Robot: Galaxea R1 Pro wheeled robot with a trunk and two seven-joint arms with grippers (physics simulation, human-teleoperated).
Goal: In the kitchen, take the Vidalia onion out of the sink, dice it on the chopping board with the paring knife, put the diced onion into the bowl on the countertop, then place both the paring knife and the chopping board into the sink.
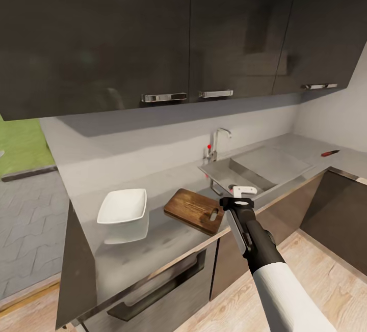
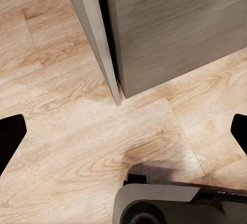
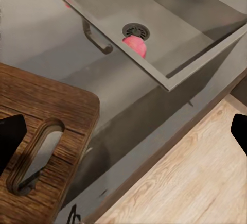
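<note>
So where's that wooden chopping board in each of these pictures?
Head view: chopping board on the countertop, between bowl and sink.
Left wrist view: not in it.
Right wrist view: its slotted end.
Shared landmark: the board's handle slot.

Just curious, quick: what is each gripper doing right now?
Left gripper: open, empty, over the floor.
Right gripper: open, empty, near the brown wooden chopping board.

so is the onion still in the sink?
In. The round pinkish-red onion sits in the grey steel sink, beside the round drain.
</note>
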